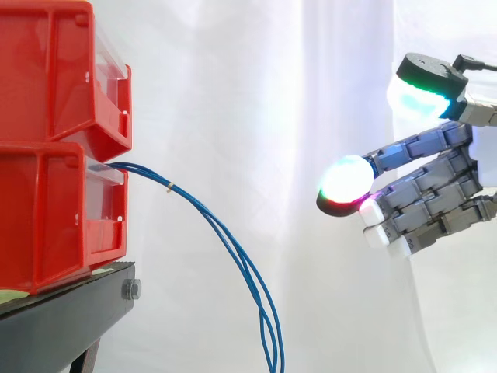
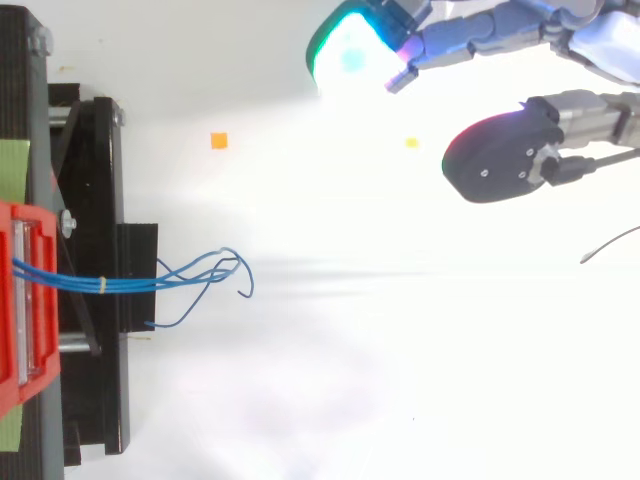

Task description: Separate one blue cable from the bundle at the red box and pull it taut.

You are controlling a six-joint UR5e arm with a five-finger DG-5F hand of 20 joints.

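A bundle of thin blue cables (image 1: 233, 249) comes out of the lower red bin (image 1: 54, 217) and droops down to the right, tied by a small yellow band (image 1: 170, 186) near the bin. In the top view the blue cables (image 2: 190, 277) fan out into loose curled ends beyond the stand. My hand (image 1: 435, 186) hovers well to the right of the cables, at about the bin's height, fingers straight and pointing left with glowing pads, holding nothing. From above the hand (image 2: 480, 40) sits at the far upper right, apart from the cables.
Two red bins (image 1: 54, 78) are stacked on a black stand (image 1: 70, 318) at the left. A white curtain hangs behind. Small orange (image 2: 218, 140) and yellow (image 2: 411, 143) markers lie on the white floor between hand and stand.
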